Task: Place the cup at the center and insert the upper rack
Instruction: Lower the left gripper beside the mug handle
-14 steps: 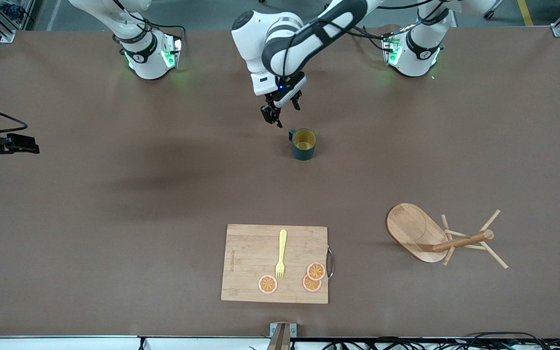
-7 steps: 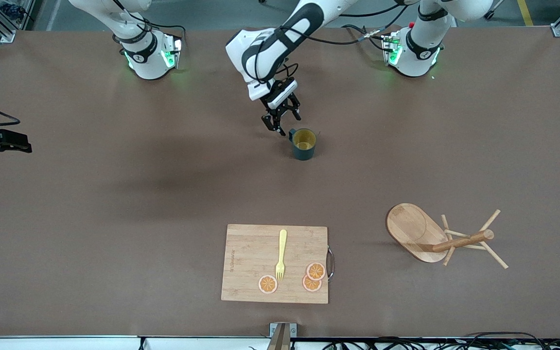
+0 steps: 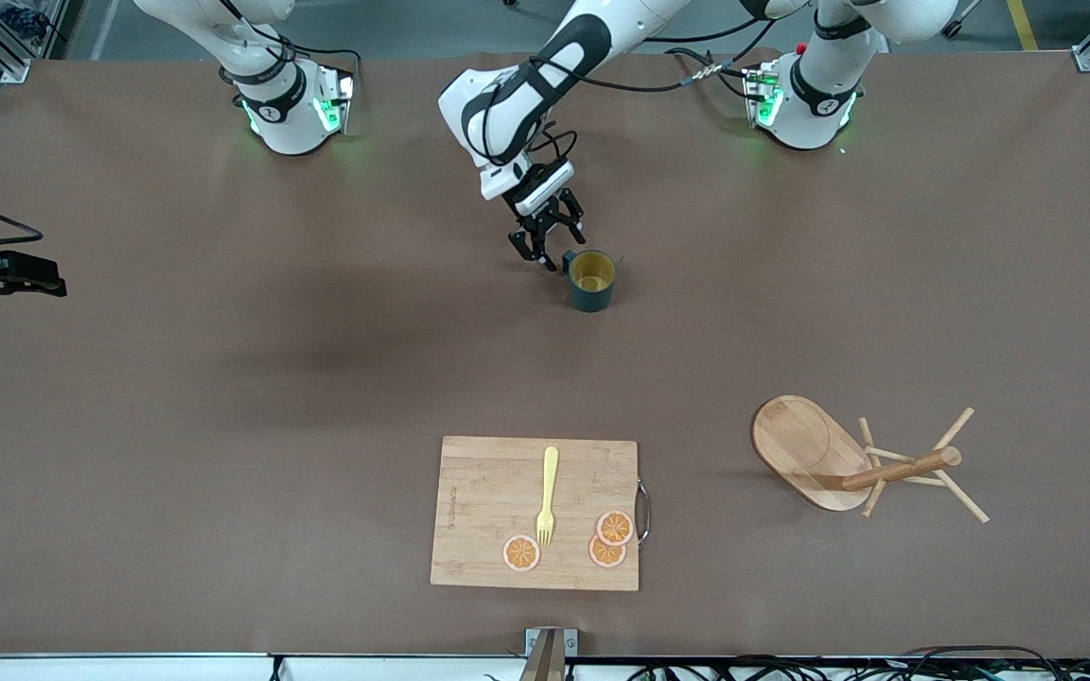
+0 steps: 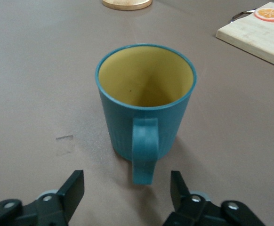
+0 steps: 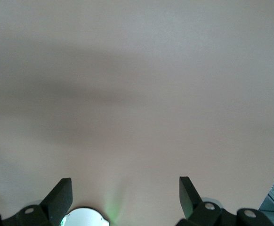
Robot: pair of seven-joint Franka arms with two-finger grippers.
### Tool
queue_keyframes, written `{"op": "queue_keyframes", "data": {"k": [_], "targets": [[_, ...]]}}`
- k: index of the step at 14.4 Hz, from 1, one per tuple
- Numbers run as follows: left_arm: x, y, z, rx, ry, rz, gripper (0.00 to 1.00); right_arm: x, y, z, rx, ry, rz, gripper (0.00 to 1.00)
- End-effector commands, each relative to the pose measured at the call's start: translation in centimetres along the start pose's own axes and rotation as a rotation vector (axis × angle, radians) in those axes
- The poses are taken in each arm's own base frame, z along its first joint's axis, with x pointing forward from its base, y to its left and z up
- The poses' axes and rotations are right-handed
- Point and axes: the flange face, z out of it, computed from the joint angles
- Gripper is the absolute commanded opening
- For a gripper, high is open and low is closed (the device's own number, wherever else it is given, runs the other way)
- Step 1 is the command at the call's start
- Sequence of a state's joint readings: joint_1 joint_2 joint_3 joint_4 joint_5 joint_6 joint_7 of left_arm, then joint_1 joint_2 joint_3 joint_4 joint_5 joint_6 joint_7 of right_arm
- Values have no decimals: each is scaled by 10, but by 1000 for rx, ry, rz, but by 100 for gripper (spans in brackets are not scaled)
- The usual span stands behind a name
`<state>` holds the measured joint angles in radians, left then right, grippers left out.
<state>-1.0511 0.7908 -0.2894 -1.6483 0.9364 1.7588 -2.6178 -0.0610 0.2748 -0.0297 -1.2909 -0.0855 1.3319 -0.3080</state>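
Note:
The dark teal cup (image 3: 592,282) stands upright on the table, yellow inside, with its handle turned toward my left gripper. My left gripper (image 3: 550,248) is low beside the cup, open and empty. In the left wrist view the cup (image 4: 146,122) fills the middle, and its handle points into the gap of the left gripper (image 4: 126,181) without touching either finger. The upper rack (image 3: 900,468), a light wooden mug tree, stands upright on its base toward the left arm's end. My right gripper (image 5: 125,193) is open and empty over bare table.
A wooden cutting board (image 3: 479,511) with a yellow fork (image 3: 546,492) and three orange slices (image 3: 614,527) lies nearer to the front camera than the cup. The board's corner (image 4: 259,35) and the rack's base (image 4: 126,4) show in the left wrist view.
My left gripper has come down and closed in on the cup's handle, still open. The cup and the rack have not moved. The right arm has shifted slightly.

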Motion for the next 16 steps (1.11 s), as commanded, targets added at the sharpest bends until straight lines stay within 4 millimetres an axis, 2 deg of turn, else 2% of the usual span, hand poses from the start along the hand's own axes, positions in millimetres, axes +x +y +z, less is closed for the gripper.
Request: {"op": "queue_keyframes", "data": {"k": [1,4,9,13,16], "targets": [[-12,-1,1,-34,46,28,75,-13,1,-13,26,8,20,100],[-12,-1,3,-43,61,36,69,-26,3,-23,27,15,29,100],[-11,0,4,-47,64,42,62,-59,-11,-49,31,14,127,100],[-10,2,1,-50,61,36,55,-76,-19,-58,67,41,118,100],[-10,2,1,-48,62,37,52,-91,-15,-62,119,60,125,100]]}}
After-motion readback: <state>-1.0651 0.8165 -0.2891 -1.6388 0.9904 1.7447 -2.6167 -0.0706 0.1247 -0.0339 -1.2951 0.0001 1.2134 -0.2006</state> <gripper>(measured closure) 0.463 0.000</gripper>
